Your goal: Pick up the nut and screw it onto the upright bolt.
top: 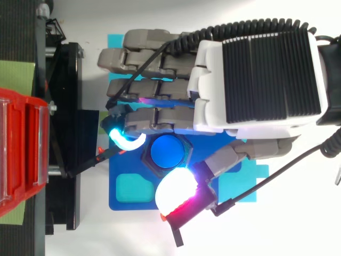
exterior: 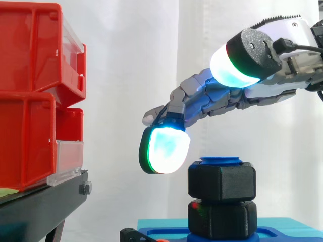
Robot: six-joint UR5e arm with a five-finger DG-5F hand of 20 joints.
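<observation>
A black hex nut (exterior: 222,181) sits on the upright blue bolt (exterior: 221,161), whose blue top shows just above it. From above, the bolt's top (top: 168,151) appears ringed by the nut (top: 146,154). A second black hex piece (exterior: 221,219) sits below it on the blue base (exterior: 166,233). My hand (exterior: 222,98) reaches in from the right above the nut, open, its fingers nearly straight. One glowing fingertip (exterior: 164,148) hangs just left of the nut, apart from it. The thumb pad (exterior: 242,65) is raised well above the nut.
Red bins (exterior: 30,96) stand stacked on a black stand (exterior: 45,201) at the left, close to the fingertips. The blue base (top: 120,200) has a teal recess (top: 132,186) and lies on a teal mat (top: 256,176). A white curtain hangs behind.
</observation>
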